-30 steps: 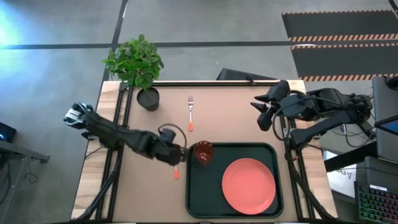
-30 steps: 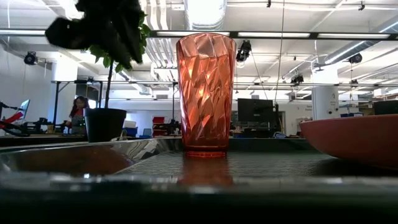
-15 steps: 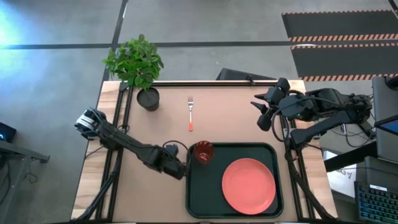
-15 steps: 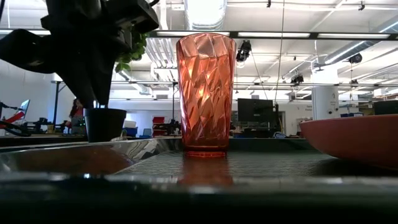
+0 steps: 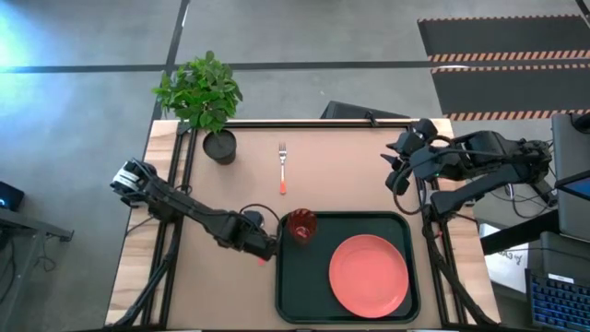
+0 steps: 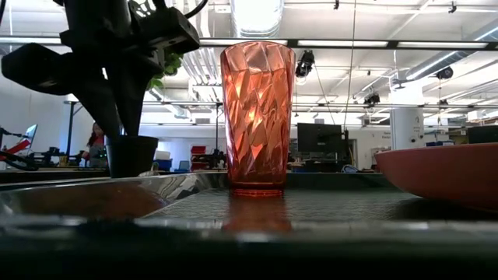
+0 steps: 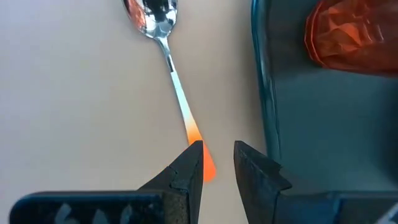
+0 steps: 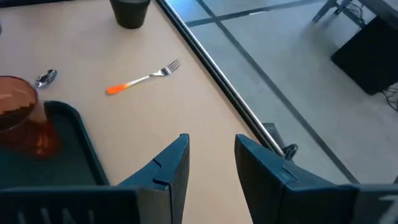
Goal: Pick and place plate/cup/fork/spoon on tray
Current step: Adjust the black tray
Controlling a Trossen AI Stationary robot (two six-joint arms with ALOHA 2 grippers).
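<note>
Left hand (image 7: 217, 163) lower, hiding spoon (image 7: 173, 68) handle

No text, label, brand, number or sign can be read anywhere in these views.

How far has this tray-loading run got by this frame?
Done: the plate and the cup sit on the tray. In hand: the left hand is low over the table beside the tray, fingers part open above the end of the spoon handle, not yet closed on it. Left: the spoon and the fork, which lies untouched mid-table. The right hand waits off to the side.
</note>
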